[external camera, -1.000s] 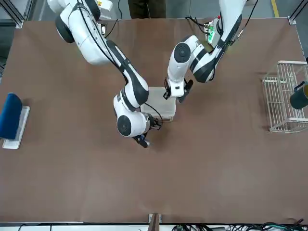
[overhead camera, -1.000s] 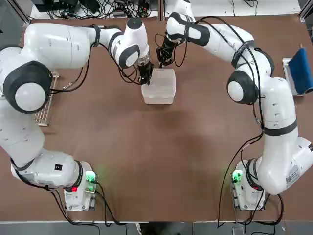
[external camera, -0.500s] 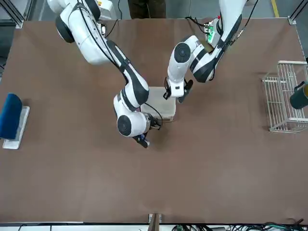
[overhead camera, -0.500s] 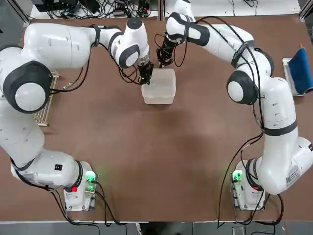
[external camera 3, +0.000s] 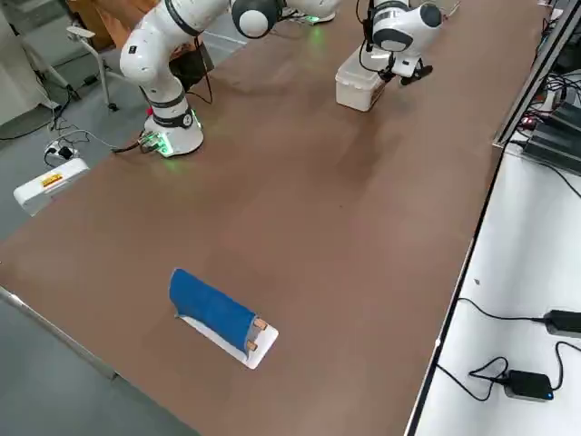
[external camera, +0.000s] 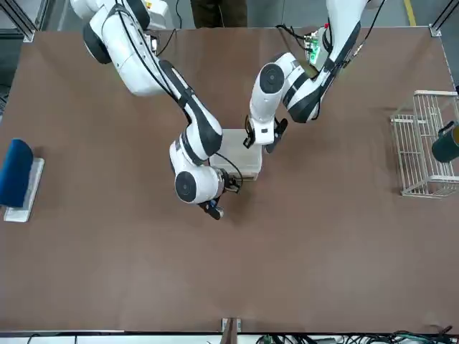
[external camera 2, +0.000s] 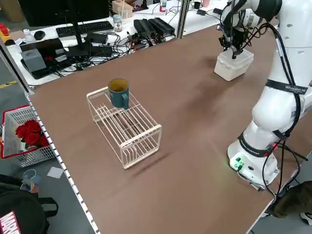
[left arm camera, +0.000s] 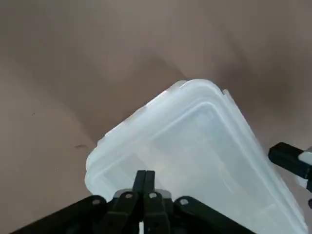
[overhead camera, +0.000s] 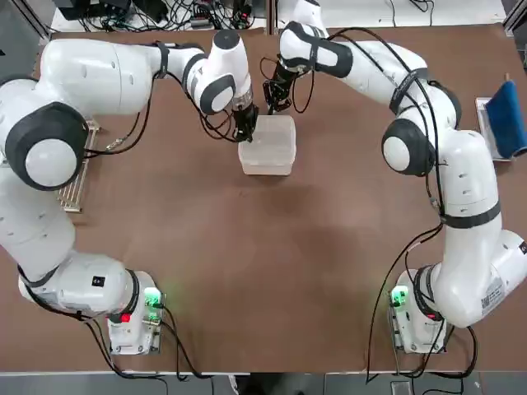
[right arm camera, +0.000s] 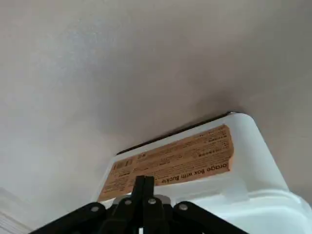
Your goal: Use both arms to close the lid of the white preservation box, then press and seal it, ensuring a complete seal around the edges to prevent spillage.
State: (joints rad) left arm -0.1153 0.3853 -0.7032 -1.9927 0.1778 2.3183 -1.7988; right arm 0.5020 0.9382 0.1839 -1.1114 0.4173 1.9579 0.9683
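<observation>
Beyond the brown table point(external camera 2: 185, 141), at its far side, a white desk point(external camera 2: 195, 19) is lined with a monitor point(external camera 2: 63, 9), a keyboard point(external camera 2: 84, 28) and tangled cables point(external camera 2: 109, 51).

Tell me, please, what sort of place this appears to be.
Probably a robotics lab: two glossy white jointed robot arms stand at a brown table, near a white desk with a black keyboard and tangled cables.

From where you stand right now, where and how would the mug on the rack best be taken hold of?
I'd grip the mug by its handle, coming from the table's near side: it sticks out there, clear of the body, above the rack's bars. The mug stands upright.
</observation>
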